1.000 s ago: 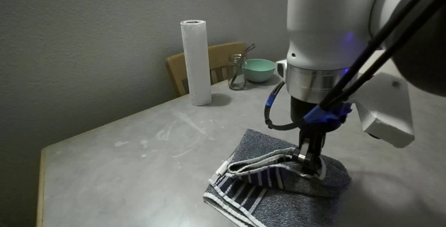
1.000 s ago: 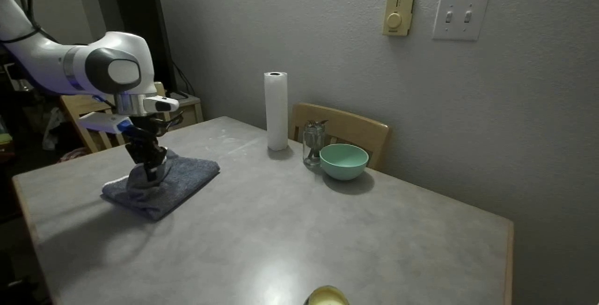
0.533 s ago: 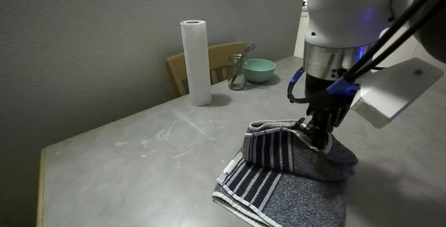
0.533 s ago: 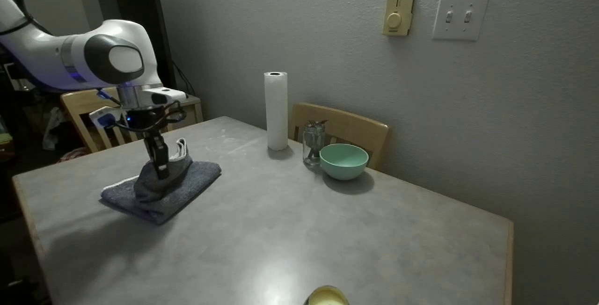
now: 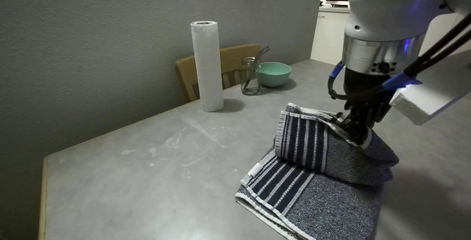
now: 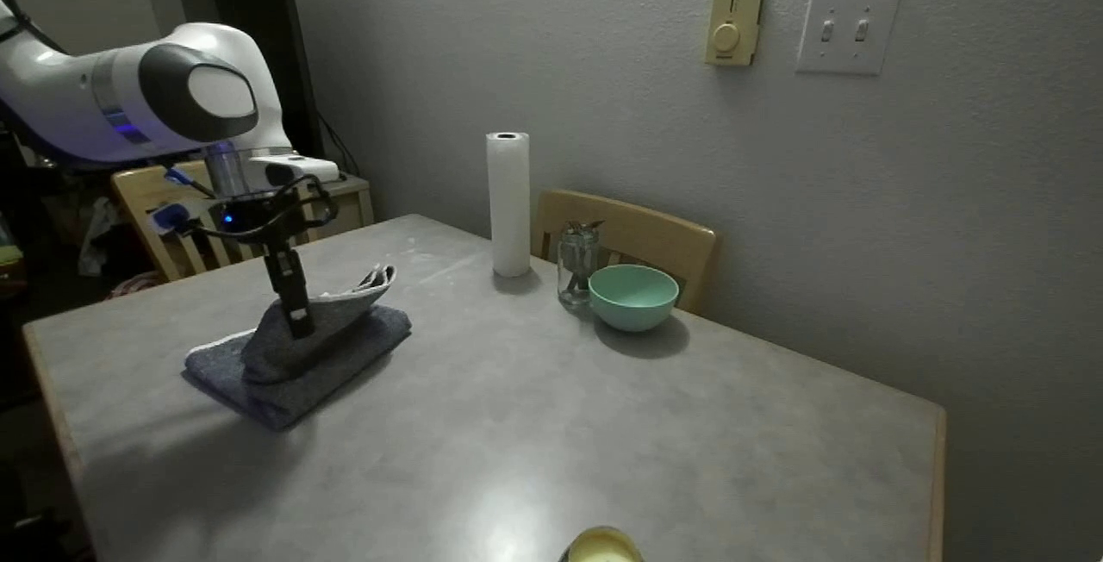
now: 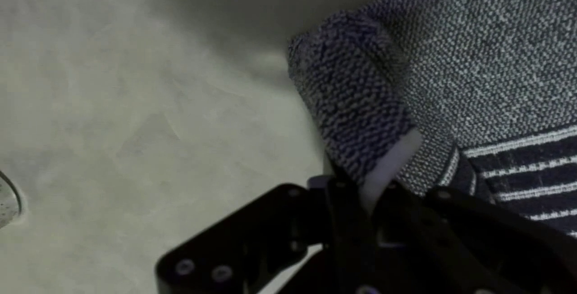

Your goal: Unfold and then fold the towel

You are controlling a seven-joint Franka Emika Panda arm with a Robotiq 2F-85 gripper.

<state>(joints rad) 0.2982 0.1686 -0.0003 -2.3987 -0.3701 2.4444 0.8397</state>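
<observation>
The towel (image 5: 331, 199) is dark grey-blue with white stripes and white edges. It lies folded on the table, with its top layer raised. My gripper (image 5: 355, 135) is shut on the white-edged border of that layer. The raised striped flap (image 5: 301, 140) hangs from the fingers and stands over the striped lower layers. In an exterior view the towel (image 6: 362, 346) has its far flap end sticking out beyond the gripper (image 6: 297, 321). In the wrist view the gripper (image 7: 360, 190) pinches the white edge, and the towel (image 7: 487, 59) spreads to the right. The fingertips are partly hidden by cloth.
A white paper-towel roll (image 5: 207, 67) stands near the wall edge of the table. A glass jar with utensils (image 5: 250, 78) and a green bowl (image 5: 273, 74) stand beside it, before a wooden chair (image 6: 663, 226). A yellowish round object (image 6: 603, 546) shows at the front.
My gripper has risen, and in an exterior view moved right, lifting the top layer so its striped flap opens upward. The towel's lower layers have slid a little the same way.
</observation>
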